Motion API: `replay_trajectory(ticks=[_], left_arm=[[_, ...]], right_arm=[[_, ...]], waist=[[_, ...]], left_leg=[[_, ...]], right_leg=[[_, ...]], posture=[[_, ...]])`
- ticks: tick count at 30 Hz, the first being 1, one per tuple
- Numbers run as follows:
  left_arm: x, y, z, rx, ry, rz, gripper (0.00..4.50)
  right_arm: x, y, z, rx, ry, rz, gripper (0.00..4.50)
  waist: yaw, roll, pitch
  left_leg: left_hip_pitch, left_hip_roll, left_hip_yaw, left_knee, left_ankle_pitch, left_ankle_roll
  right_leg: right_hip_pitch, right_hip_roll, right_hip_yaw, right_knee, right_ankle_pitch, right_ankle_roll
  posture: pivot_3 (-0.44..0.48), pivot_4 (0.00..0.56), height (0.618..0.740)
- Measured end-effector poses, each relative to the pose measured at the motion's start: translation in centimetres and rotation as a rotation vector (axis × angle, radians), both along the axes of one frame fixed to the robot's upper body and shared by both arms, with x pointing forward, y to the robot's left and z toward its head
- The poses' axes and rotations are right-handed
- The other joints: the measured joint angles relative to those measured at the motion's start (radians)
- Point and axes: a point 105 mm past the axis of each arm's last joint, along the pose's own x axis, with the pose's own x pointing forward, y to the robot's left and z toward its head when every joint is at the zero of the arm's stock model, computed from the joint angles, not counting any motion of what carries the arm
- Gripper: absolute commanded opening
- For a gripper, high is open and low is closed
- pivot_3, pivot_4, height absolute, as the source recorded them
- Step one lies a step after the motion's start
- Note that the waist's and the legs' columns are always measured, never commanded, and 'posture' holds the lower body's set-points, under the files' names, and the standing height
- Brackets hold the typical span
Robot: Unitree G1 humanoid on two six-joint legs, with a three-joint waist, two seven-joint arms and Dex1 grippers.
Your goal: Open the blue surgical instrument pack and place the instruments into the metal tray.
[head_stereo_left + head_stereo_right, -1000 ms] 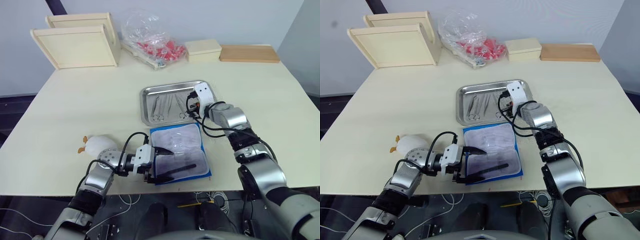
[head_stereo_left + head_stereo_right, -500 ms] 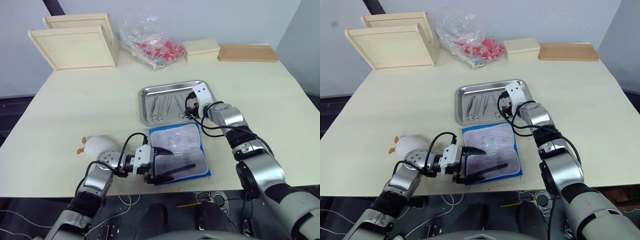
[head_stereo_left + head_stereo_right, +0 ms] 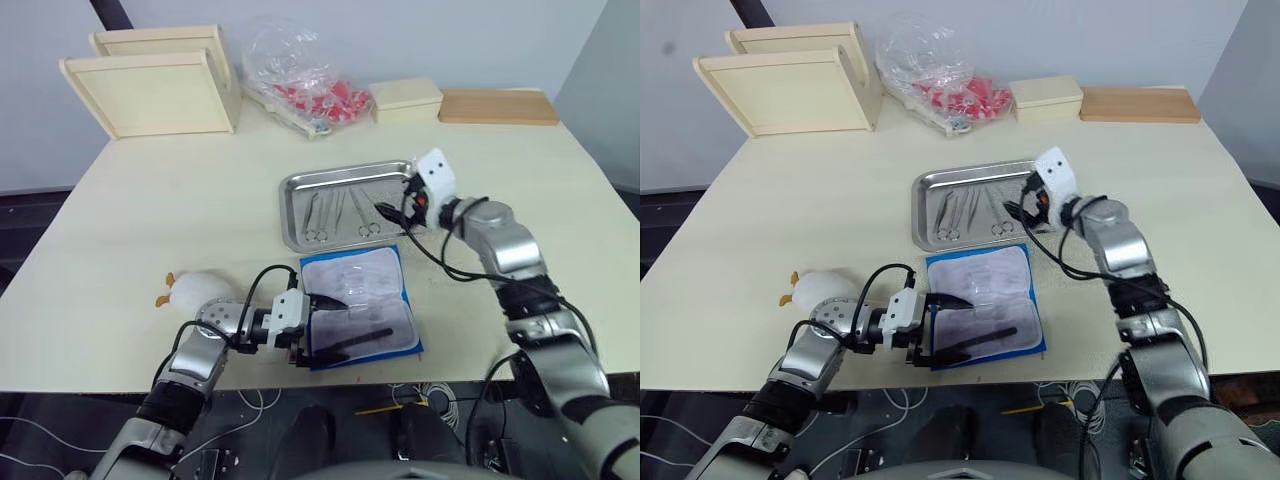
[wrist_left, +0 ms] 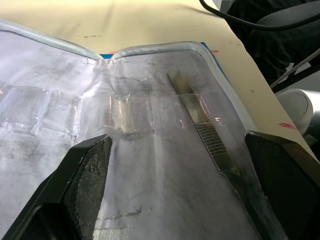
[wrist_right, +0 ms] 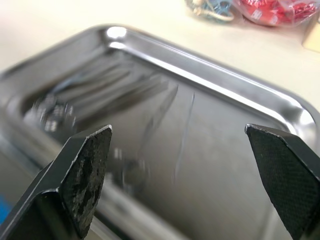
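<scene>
A pale cream table (image 3: 150, 190) carries everything. Near its middle a metal tray (image 3: 296, 185) is set, holding several instruments (image 3: 340, 212). Just beside the tray's near rim, the blue surgical instrument pack (image 3: 360, 308) is laid open, lining up, close to the table's front edge. A white duck-like toy (image 3: 190, 290) is placed towards the front left. Along the far edge are ranged two pale wooden framed trays (image 3: 150, 90), a clear plastic bag of red items (image 3: 305, 85), a cream box (image 3: 405, 100) and a wooden board (image 3: 497, 107).

A robot test lab, it seems. A pale counter (image 3: 150, 210) stands against a plain wall. Loose cables (image 3: 430, 395) lie on the floor beneath.
</scene>
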Motion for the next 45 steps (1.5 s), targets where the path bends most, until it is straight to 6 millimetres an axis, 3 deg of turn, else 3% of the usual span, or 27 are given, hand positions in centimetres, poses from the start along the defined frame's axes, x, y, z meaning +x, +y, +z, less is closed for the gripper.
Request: replay_trajectory(ticks=[5,20,28,33,45], left_arm=[[0.1,0.0,0.0,0.002,0.002,-0.001,4.50],[-0.4,0.2,0.1,0.020,0.008,-0.025,4.50],[-0.7,0.3,0.1,0.034,0.007,-0.032,4.50],[-0.7,0.4,0.2,0.041,0.007,-0.039,4.50],[-0.7,0.4,0.2,0.050,0.011,-0.041,4.50]], right_arm=[[-2.0,-0.7,0.2,-0.009,-0.016,0.096,4.47],[-10.9,-3.0,-1.2,-0.056,-0.006,0.415,4.47],[-15.6,-5.5,0.3,-0.037,0.043,0.614,4.47],[-16.6,-7.3,1.9,-0.054,0.038,0.662,4.47],[-16.9,-8.0,2.9,-0.100,0.032,0.713,4.47]], waist=[[-0.002,0.000,0.000],[0.009,-0.002,0.000],[0.008,-0.004,0.001],[0.009,-0.005,0.002],[0.009,-0.006,0.002]], left_leg=[[0.000,0.000,0.000,0.000,0.000,0.000],[0.000,0.001,0.001,0.000,-0.001,0.001],[0.000,0.002,0.002,0.000,-0.002,0.002],[0.000,0.002,0.003,0.000,-0.002,0.002],[0.000,0.003,0.003,0.000,-0.002,0.002]], right_leg=[[0.000,0.000,0.000,0.000,-0.002,0.003],[0.000,0.000,0.000,-0.002,-0.002,0.004],[0.000,0.001,0.001,-0.003,-0.002,0.004],[0.000,0.001,0.001,-0.003,-0.002,0.004],[0.000,0.001,0.001,-0.003,-0.002,0.004]], posture=[[0.000,0.150,0.740],[0.000,0.150,0.740],[0.000,0.150,0.740],[0.000,0.150,0.740],[0.000,0.150,0.740]])
